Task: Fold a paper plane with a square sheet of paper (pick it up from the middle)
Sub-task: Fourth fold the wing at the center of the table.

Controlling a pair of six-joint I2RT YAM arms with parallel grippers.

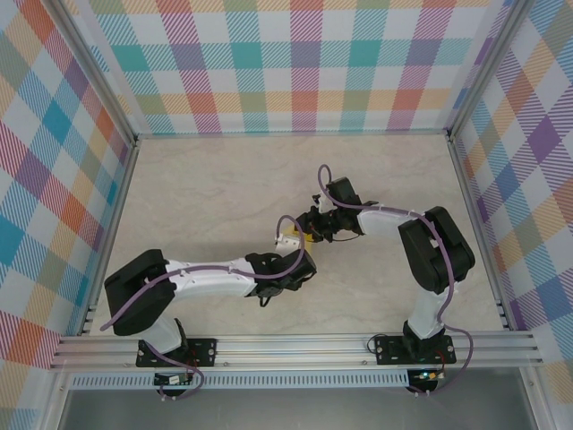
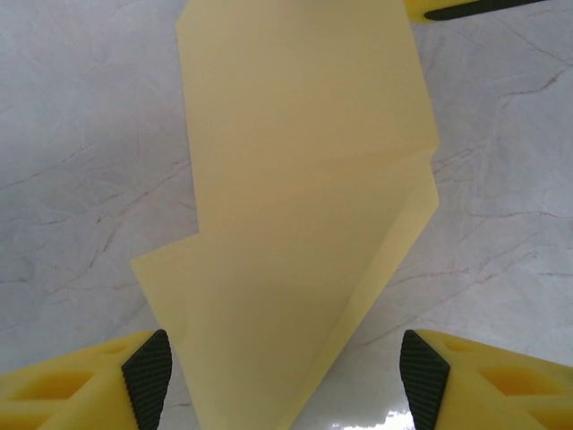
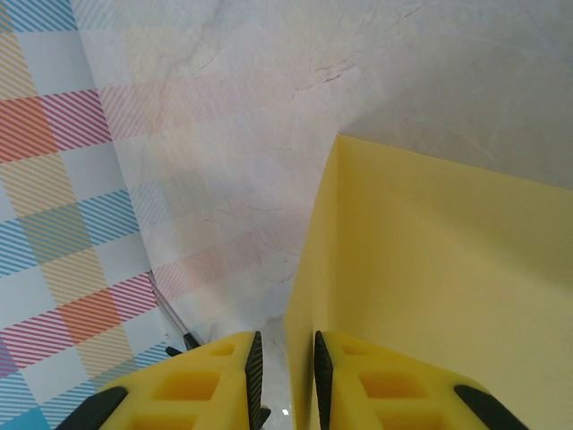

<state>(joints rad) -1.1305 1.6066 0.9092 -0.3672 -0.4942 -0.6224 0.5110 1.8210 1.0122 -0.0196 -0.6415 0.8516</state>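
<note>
— Nearest to us is the left gripper (image 2: 285,372). Its two yellow fingers stand wide apart, black pads (image 2: 148,381) facing each other, gripping nothing.

— And the paper (image 2: 304,197)?

— It runs up between those fingers, and I see it pressed by neither pad. It's thin, pale yellow and plainly folded. The left edge steps in partway up, a faint crease crosses the middle, and on the right a slanted flap narrows the lower end towards a point.

— Who has hold of it, then?

— Neither gripper. The right one's fingers are nearly together, and the paper's edge drops straight into the narrow slot between them, but they are not clamped on the paper. From that side the sheet stands up like a smooth yellow panel with one sharp upper corner.

— Where is all this on the table (image 2: 72,179)?

— Near the middle of the pale marbled top, right between the two grippers, which face each other closely. The checked wall (image 3: 54,134) is well beyond. Whether the paper's lower end touches the table, I cannot tell.
</note>
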